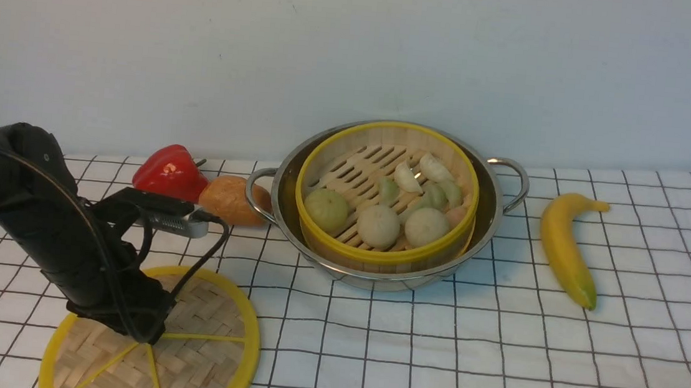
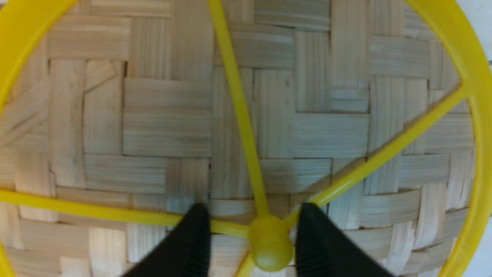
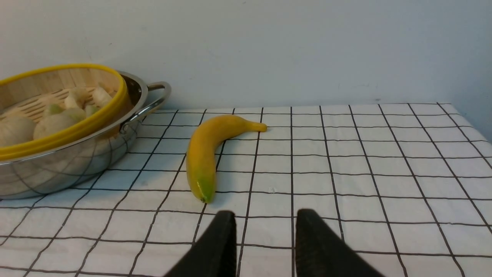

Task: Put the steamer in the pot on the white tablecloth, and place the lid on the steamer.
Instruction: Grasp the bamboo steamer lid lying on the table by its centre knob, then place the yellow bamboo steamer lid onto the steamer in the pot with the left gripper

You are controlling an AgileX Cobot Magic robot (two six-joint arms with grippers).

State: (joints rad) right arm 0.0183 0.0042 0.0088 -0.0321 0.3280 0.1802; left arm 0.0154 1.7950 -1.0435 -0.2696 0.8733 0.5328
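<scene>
The steamer (image 1: 359, 176) already sits inside the pot (image 1: 489, 214), while the lid (image 1: 208, 332) lies flat on the white tablecloth (image 1: 432, 351), left of the pot and nearer me. My left jaws stand parted astride the lid's yellow knob (image 2: 271, 244), a gap showing on one side, nothing clenched yet; I should centre on it, pinch firmly low on the knob and lift straight so the disc hangs level. My right jaws, right of the pot, are parted and empty.
</scene>
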